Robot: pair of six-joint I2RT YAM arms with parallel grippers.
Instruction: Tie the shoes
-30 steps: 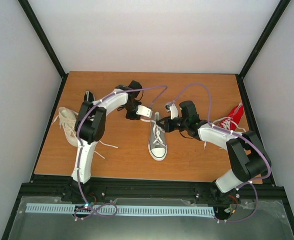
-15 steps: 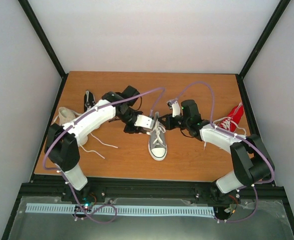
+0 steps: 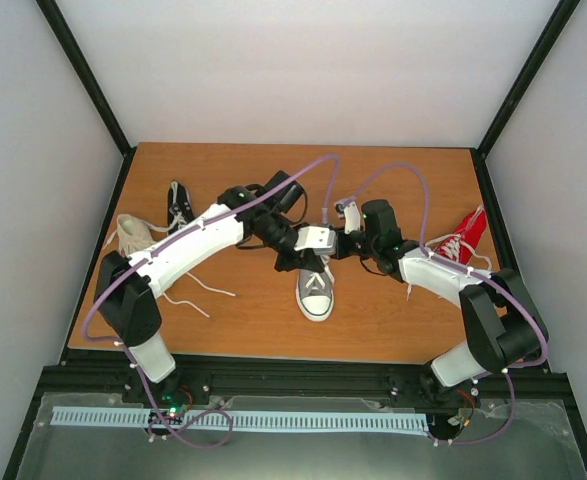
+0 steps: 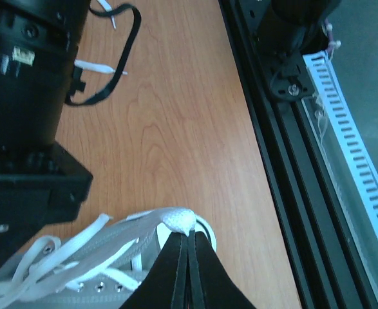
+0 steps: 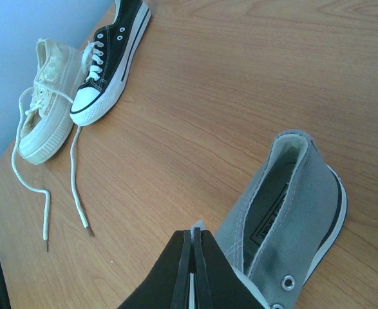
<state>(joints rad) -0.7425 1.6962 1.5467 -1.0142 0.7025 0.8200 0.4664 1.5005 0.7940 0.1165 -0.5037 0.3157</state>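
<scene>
Your left gripper (image 4: 187, 235) has its fingers pressed together on a fold of white lace (image 4: 174, 220), holding it above the grey shoe (image 3: 315, 292). The shoe lies mid-table (image 3: 373, 322), toe toward the arm bases. Your right gripper (image 5: 194, 234), fingers together by the heel opening, shows a white sliver at its tips, perhaps the other strand, ready for crossing.

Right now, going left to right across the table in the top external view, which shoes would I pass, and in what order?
cream shoe → black shoe → grey shoe → red shoe
</scene>
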